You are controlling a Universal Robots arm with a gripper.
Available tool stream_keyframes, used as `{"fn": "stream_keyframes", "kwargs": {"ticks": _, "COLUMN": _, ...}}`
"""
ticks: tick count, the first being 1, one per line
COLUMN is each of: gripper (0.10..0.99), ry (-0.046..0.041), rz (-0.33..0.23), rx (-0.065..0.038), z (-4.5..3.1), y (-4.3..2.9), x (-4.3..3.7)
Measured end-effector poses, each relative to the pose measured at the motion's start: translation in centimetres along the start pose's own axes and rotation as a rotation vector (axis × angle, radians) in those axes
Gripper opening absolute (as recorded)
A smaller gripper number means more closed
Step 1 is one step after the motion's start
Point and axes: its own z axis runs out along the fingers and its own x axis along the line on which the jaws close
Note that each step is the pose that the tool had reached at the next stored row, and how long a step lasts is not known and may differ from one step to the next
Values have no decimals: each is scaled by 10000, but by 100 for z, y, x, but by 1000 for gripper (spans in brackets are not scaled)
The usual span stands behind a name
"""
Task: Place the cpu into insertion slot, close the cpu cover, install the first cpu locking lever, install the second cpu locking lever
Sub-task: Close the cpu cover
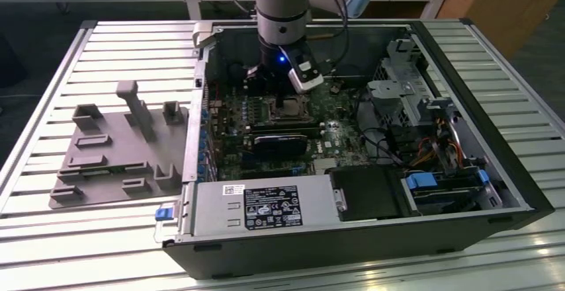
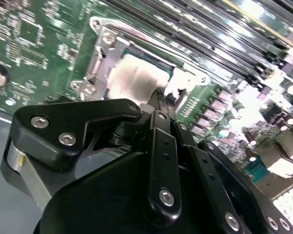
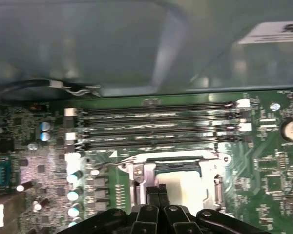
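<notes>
Cpu lies pale and flat in the insertion slot on the green motherboard, so the placing looks done. Around it, the silvery cpu cover seems to be down, framing the chip, though I can't tell if it is latched. Whether either locking lever is home I cannot make out. The gripper hangs right over the chip's edge, fingertips pinched together on nothing. Off to the exterior view's left of the computer case sits a grey parts fixture.
</notes>
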Motion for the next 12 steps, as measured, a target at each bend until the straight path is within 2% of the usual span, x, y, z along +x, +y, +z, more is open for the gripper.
{"fn": "stream_keyframes", "kwargs": {"ticks": 5, "gripper": 106, "ry": -1, "rz": 0, "rx": 14, "z": 5, "y": 11, "x": -110}}
{"fn": "stream_keyframes", "kwargs": {"ticks": 9, "gripper": 106, "ry": -2, "rz": 0, "rx": 30, "z": -6, "y": 15, "x": -123}}
{"fn": "stream_keyframes", "kwargs": {"ticks": 12, "gripper": 106, "ry": -3, "rz": -1, "rx": 29, "z": -63, "y": 19, "x": -125}}
